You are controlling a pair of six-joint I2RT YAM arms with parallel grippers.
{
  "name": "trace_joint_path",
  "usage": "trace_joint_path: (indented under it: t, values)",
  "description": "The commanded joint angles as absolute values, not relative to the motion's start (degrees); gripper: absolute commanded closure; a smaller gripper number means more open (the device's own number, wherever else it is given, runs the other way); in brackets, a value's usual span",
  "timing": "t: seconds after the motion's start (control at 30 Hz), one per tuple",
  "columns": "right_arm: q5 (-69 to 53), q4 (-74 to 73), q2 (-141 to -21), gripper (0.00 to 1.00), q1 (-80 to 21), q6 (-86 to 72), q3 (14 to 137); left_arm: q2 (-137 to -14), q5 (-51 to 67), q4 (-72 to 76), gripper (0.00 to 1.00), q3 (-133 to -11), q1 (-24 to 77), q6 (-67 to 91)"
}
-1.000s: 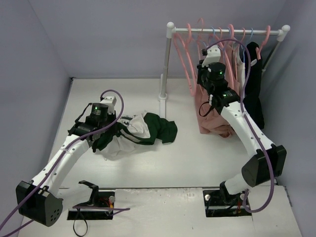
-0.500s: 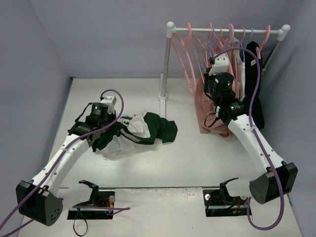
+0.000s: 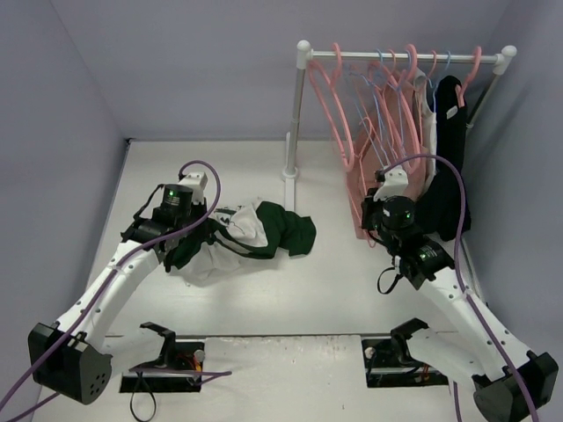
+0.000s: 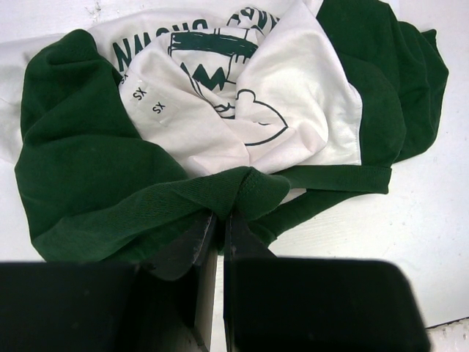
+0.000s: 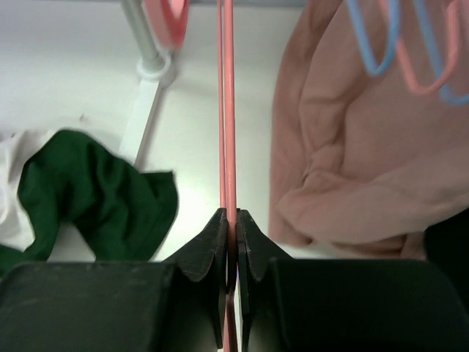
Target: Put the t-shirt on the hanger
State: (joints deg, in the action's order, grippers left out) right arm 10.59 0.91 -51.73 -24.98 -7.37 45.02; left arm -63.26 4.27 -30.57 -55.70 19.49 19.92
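The t-shirt (image 3: 251, 233), cream-white with dark green sleeves, lies crumpled on the table left of centre. In the left wrist view it (image 4: 220, 125) spans the upper and middle part of the frame. My left gripper (image 4: 218, 216) is shut on a bunched fold of its dark green trim; from above the gripper (image 3: 201, 230) sits at the shirt's left side. My right gripper (image 5: 231, 216) is shut on a thin pink hanger (image 5: 228, 110), whose bar runs straight up from the jaws. From above, that gripper (image 3: 374, 207) is at the bottom of the pink hanger (image 3: 356, 176) hanging at the rail's left part.
A white rail (image 3: 405, 55) on a post (image 3: 291, 167) holds several pink and light-blue hangers, a salmon-pink garment (image 5: 352, 147) and a black garment (image 3: 449, 167). Grey walls close in on both sides.
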Motion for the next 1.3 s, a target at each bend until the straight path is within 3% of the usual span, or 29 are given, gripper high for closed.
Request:
trace_joint_path:
  t: [0.0,0.37,0.7,1.0,1.27]
  values:
    - [12.26,-0.63,-48.57,1.00,-29.41,-14.21,43.89,-62.36,3.42,-28.48,1.00,-57.09,19.16,18.89]
    - [9.29,-4.24,-36.81,1.00,-32.91,-20.09,37.28,-62.62,3.30,-28.25,1.00,-57.30,19.16,18.51]
    - [2.11,-5.10,-33.49,1.00,-33.66,-14.50,38.76,-62.23,3.60,-27.16,1.00,-57.48,19.16,17.75]
    - [-16.17,-4.91,-37.09,1.00,-34.32,-8.07,41.25,-61.23,0.76,-28.32,1.00,-59.71,19.07,13.99]
    - [-27.17,0.86,-39.08,1.00,-36.32,-3.81,41.25,-66.82,-1.66,-35.52,1.00,-70.13,17.69,9.78]
